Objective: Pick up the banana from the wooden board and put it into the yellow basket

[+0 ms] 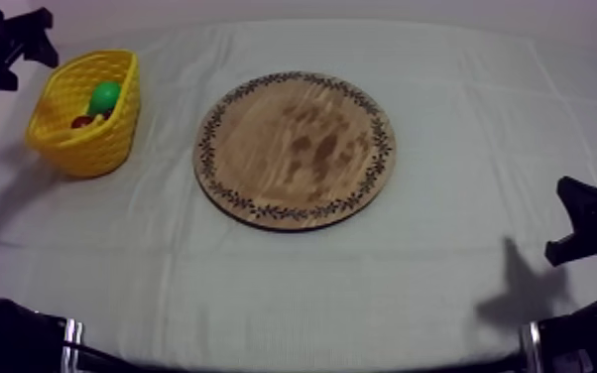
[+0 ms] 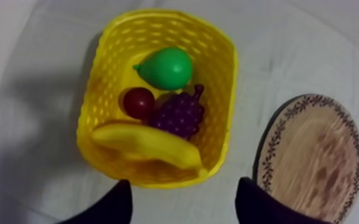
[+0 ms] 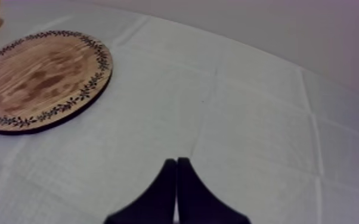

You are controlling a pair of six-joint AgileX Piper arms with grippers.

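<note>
Four fruits fill the yellow basket (image 2: pixel 98 89): banana (image 2: pixel 149 146), pear (image 2: pixel 167 67), grapes (image 2: pixel 180 113), small red fruit (image 2: pixel 138 102). The banana lies just beyond the spread jaws of the left gripper (image 2: pixel 183 183); the right gripper (image 3: pixel 176 164) is closed, empty.

Robot lab: cloth-draped table (image 1: pixel 362 288), 2 arms (image 1: pixel 592 224)

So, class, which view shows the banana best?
The left wrist view: the banana lies full length in the yellow basket. From the top, the basket wall hides it; the right wrist view catches a basket corner.
</note>
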